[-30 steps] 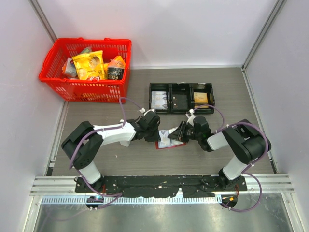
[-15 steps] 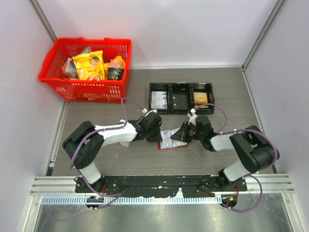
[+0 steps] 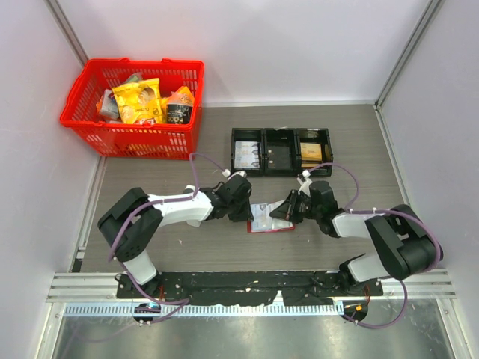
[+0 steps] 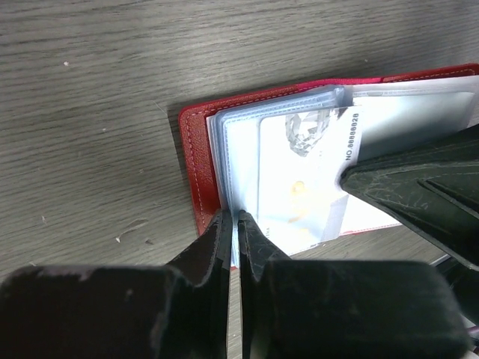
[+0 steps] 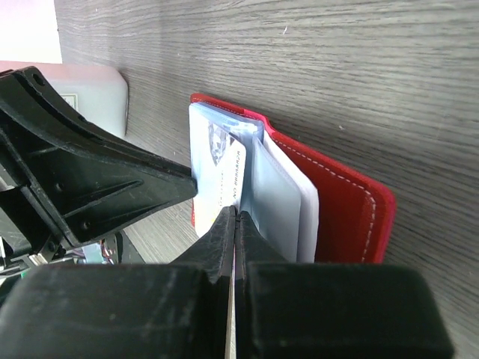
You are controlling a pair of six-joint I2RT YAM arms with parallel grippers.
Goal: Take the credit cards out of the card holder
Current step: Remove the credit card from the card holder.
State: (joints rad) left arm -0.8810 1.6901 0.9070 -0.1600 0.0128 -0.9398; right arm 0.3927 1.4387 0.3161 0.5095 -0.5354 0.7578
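Note:
The red card holder [image 3: 278,226] lies spread open on the table between my two grippers. My left gripper [image 4: 233,218] is shut on the edge of a pale blue clear sleeve [image 4: 221,142] at the holder's [image 4: 191,153] left side. A whitish credit card [image 4: 299,176] with faint print sticks partly out of a sleeve toward the right. My right gripper [image 5: 235,212] is shut on that card's [image 5: 217,161] near edge, beside further sleeves [image 5: 277,198] and the red cover [image 5: 348,213]. From above, the left gripper [image 3: 245,212] and right gripper [image 3: 282,212] face each other across the holder.
A black three-compartment tray [image 3: 281,140] holding cards stands just behind the grippers. A red basket [image 3: 84,93] full of snack packets sits at the back left. White walls close in the table on three sides.
Both grippers have closed tighter. The right arm has stretched out to the right, and the holder with both grippers has shifted slightly right and nearer.

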